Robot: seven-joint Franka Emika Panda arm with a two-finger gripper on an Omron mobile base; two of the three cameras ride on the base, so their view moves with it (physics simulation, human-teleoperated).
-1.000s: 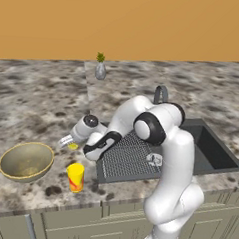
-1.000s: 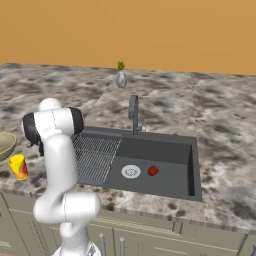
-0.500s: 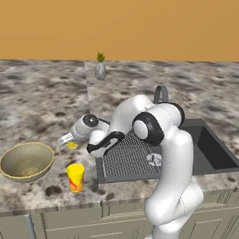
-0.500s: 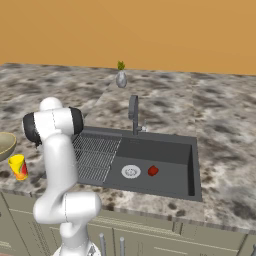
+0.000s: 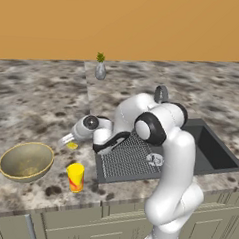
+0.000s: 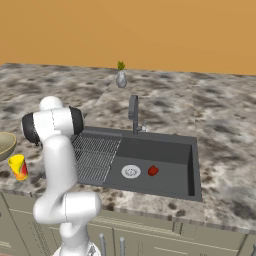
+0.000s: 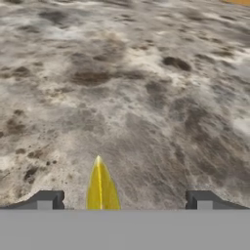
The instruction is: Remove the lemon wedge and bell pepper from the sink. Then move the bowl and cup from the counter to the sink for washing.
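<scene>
No readable writing anywhere, just an orange-red mark on the cup (image 5: 75,176). Hand (image 5: 68,140) has stayed spread wide since a second ago, and the lemon wedge (image 5: 72,145) lies loose on the desk (image 5: 37,106) between its tips. Bowl (image 5: 26,160) sits nearby, bell pepper (image 6: 153,171) in the sink (image 6: 165,150).

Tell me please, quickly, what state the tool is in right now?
Tool: open, holding nothing; the lemon wedge lies on the counter between its spread fingertips.
</scene>
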